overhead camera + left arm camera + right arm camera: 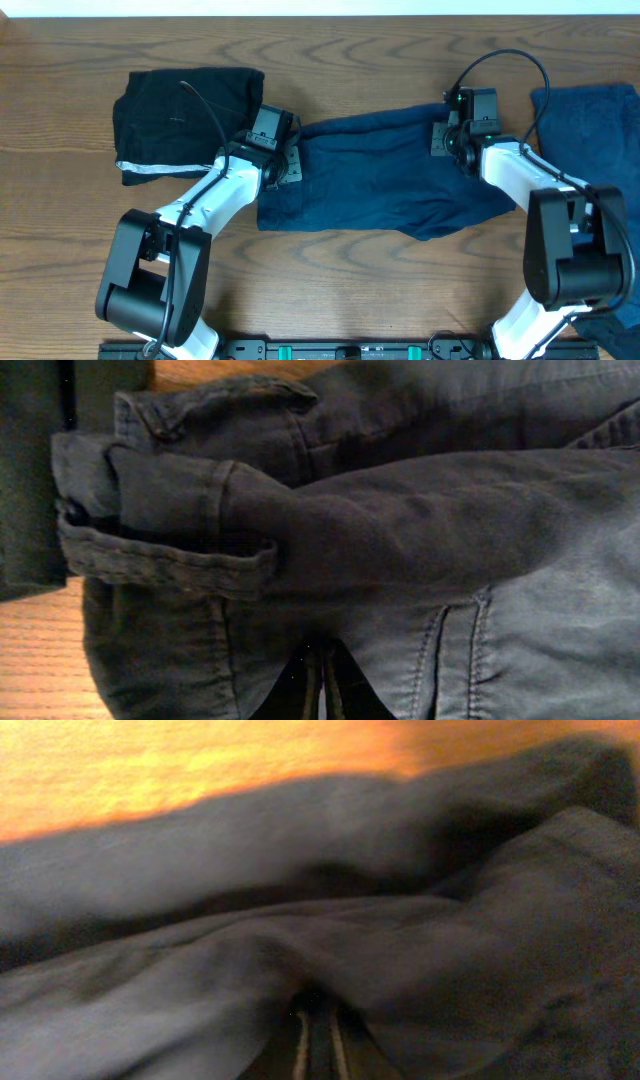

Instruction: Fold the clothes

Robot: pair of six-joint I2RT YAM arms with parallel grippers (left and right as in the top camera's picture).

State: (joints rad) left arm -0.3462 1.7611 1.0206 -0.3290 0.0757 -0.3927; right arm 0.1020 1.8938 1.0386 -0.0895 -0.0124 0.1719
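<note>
Nearest: left arm (215,200) and right arm (520,175) reach in from the near side of the blue garment (390,180). It lies stretched sideways across the table (350,50), its near edge crumpled. Left gripper (288,165) sits on the blue garment's left end. In the wrist view its fingers (312,685) are close together, with cloth bunched over and between the tips and a stitched hem folded just past them, so it reads as clamped on cloth. Right gripper (445,140) sits at the blue garment's far edge, toward its right end. Its fingers (300,1040) are also narrow, with a fold pinching in at the tips, though that view is blurred. Folded black garment (185,120) lies just beside the blue garment's far-left corner. Second blue garment (590,130) lies to its right, apart.
</note>
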